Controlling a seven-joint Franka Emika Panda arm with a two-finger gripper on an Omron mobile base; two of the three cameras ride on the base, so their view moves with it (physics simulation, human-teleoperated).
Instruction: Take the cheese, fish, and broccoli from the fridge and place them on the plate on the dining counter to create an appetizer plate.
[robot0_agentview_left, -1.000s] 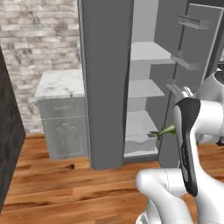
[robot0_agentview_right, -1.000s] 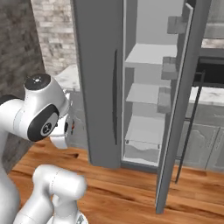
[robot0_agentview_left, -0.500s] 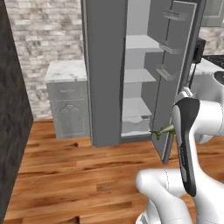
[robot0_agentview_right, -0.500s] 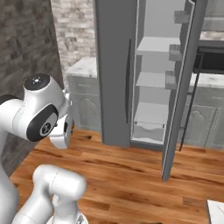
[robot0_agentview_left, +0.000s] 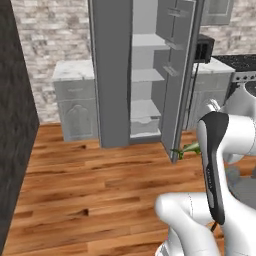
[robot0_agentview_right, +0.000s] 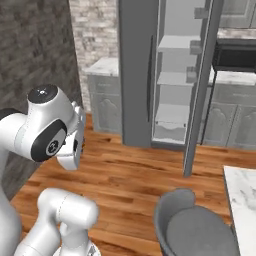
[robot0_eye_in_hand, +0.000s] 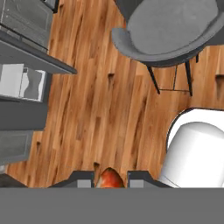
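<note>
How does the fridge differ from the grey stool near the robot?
The fridge is tall and boxy; the stool is low and rounded. The fridge stands open, its door swung out and pale shelves showing; the stool is a plain padded seat on thin dark legs. Both are grey and stand on the wood floor.

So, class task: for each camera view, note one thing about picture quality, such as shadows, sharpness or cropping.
Left base view: flat, even light, soft edges, and the fish is half hidden behind the arm. Right base view: the stool casts almost no shadow on the floor. Hand view: the fish is cropped at the bottom, between the fingertips.
</note>
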